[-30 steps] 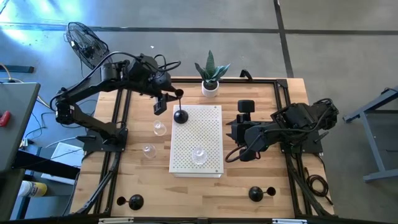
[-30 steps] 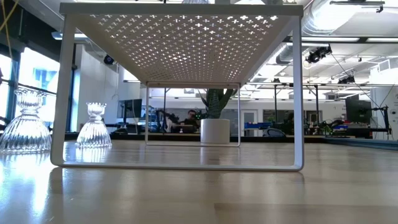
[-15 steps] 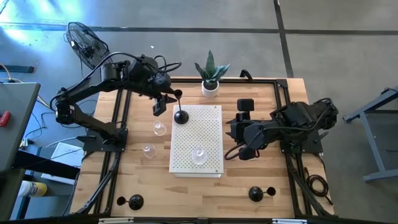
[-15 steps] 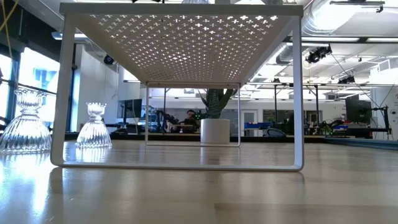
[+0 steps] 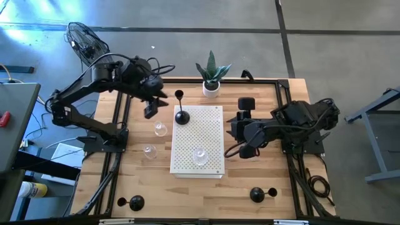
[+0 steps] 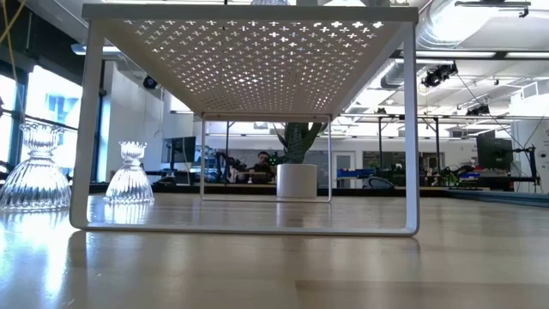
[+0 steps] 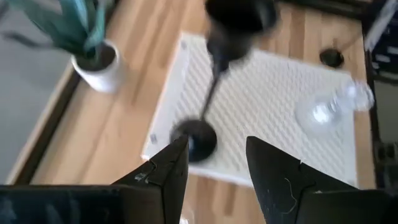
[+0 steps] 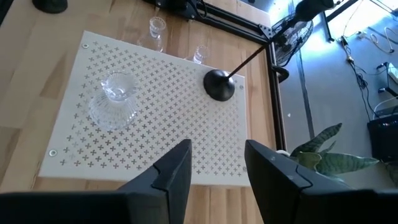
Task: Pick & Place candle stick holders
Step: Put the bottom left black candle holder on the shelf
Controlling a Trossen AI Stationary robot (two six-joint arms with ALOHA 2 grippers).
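Altogether three black domed-base candle stick holders: one on the white perforated shelf, two at six o'clock on the bench. Three clear glass holders: one on the shelf, two at nine o'clock. Both end effectors, left and right, open, empty.

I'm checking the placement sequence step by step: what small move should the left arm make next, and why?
Probably keep backing the left gripper away from the white perforated shelf. Its fingers are open and empty, and the black candle holder stands upright on the shelf's far corner, clear of them. Two black holders wait at the table's near edge.
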